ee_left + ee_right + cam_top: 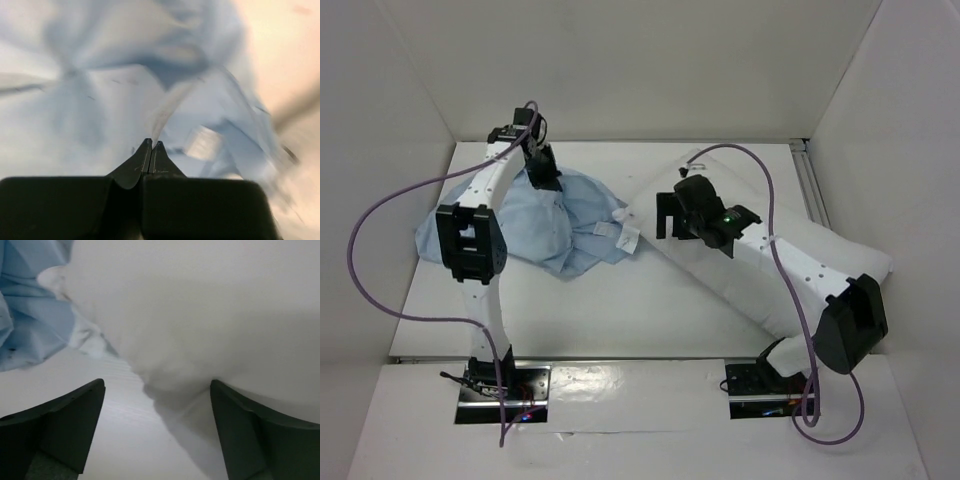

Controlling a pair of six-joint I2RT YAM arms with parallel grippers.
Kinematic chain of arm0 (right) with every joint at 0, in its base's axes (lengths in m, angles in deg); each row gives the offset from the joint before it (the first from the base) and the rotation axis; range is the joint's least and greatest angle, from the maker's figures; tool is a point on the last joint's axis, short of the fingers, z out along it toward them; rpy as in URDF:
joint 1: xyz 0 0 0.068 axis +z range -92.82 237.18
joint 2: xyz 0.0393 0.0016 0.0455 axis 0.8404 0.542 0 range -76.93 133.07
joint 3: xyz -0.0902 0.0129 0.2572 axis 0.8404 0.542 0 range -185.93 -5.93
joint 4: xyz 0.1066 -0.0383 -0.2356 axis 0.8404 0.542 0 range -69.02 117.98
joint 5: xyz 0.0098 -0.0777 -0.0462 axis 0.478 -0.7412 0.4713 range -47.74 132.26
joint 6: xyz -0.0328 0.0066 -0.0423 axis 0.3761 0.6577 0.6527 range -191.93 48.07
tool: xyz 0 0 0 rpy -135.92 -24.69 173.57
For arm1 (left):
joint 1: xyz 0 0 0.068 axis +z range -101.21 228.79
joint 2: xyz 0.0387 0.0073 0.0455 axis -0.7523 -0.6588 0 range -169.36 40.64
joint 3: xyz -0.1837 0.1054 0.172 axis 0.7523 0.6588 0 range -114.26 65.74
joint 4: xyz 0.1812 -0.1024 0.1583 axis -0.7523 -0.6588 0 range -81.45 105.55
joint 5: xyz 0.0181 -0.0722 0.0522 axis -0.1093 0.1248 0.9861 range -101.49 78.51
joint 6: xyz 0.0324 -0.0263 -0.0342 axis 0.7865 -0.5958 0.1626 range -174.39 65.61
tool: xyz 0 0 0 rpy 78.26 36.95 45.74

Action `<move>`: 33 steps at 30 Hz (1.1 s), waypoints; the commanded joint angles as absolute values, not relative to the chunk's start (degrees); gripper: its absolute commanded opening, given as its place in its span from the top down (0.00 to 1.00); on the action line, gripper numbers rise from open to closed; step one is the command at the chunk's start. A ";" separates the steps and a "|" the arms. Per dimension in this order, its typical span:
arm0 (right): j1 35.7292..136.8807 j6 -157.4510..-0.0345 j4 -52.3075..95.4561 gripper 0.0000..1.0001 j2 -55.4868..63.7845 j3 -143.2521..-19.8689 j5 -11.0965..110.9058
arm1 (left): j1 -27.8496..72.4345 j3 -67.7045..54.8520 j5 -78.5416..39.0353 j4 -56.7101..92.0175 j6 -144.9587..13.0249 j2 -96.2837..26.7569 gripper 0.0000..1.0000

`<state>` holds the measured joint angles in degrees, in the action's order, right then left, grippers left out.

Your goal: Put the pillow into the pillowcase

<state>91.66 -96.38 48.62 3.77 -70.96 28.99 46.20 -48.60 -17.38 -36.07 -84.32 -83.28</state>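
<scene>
While my left gripper (543, 176) reaches to the far-left part of the table (620, 310), the top view shows the pillowcase (570, 225) heaped under it. The pillow (735, 290) lies slantwise from the middle to the right edge. My right gripper (666, 215) sits at the pillow's near-centre end.

From the left wrist, my left gripper (152, 144) has its fingers pressed together, apparently pinching a ridge of the blurred blue pillowcase (100, 110).

From the right wrist, my right gripper (157, 385) stands wide apart with nothing in it. The pillow (200, 305) bulges just ahead, and the pillowcase (30, 315) is beyond to the left.

I see 2 risks. The sack looks bunched, with no mouth I can find, so the pillow could simply shove it along. My right jaws may also catch too little stuffing and slide off.

The table is smooth, white and faintly glossy, so cloth should slide easily. Plain white walls (620, 70) enclose 3 sides.
</scene>
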 commanded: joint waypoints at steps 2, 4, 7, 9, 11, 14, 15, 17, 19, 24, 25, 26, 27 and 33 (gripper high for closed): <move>93.74 -100.30 51.64 0.01 3.39 -79.65 23.91 | 44.05 -48.43 -22.20 -35.95 -82.60 -72.22 1.00; 93.74 -101.80 53.14 0.00 5.93 -84.99 20.84 | 43.52 -49.73 -23.61 -35.95 -82.60 -70.98 1.00; 93.04 -104.88 58.58 0.00 14.98 -91.60 17.84 | 42.99 -52.37 -25.72 -36.48 -82.60 -70.98 1.00; 91.73 -108.65 62.37 0.00 23.06 -96.97 15.02 | 42.46 -52.91 -26.26 -37.09 -82.07 -70.98 1.00; 89.54 -110.85 62.38 0.00 29.03 -98.91 17.29 | 41.85 -53.44 -26.78 -37.10 -82.07 -70.98 1.00; 87.34 -113.15 56.42 0.11 32.57 -97.08 23.06 | 41.32 -52.91 -26.78 -37.10 -82.07 -70.28 1.00; 85.58 -113.15 53.70 0.23 34.58 -97.07 25.10 | 41.32 -52.39 -26.78 -37.10 -82.07 -69.58 1.00; 85.04 -113.68 52.19 0.89 35.22 -97.59 28.62 | 41.32 -52.38 -26.78 -37.62 -81.55 -68.69 1.00; 84.25 -112.01 52.18 1.00 34.09 -97.60 28.64 | 41.32 -52.38 -26.78 -38.15 -81.55 -67.38 1.00; 84.25 -107.27 43.49 1.00 16.73 -88.22 30.91 | 41.32 -51.85 -26.78 -38.15 -81.02 -66.58 1.00; 84.25 -104.91 40.26 1.00 13.89 -86.63 32.14 | 41.32 -52.38 -27.31 -38.15 -81.02 -66.58 1.00; 84.25 -103.67 39.36 1.00 11.42 -85.30 33.29 | 41.32 -52.38 -27.31 -38.15 -80.50 -66.58 1.00; 84.25 -102.44 38.65 1.00 9.14 -83.46 36.08 | 41.32 -52.90 -27.31 -38.15 -80.49 -66.58 1.00; 89.07 -93.13 36.46 1.00 -7.72 -74.16 43.99 | 41.32 -53.44 -28.37 -38.15 -79.96 -68.34 1.00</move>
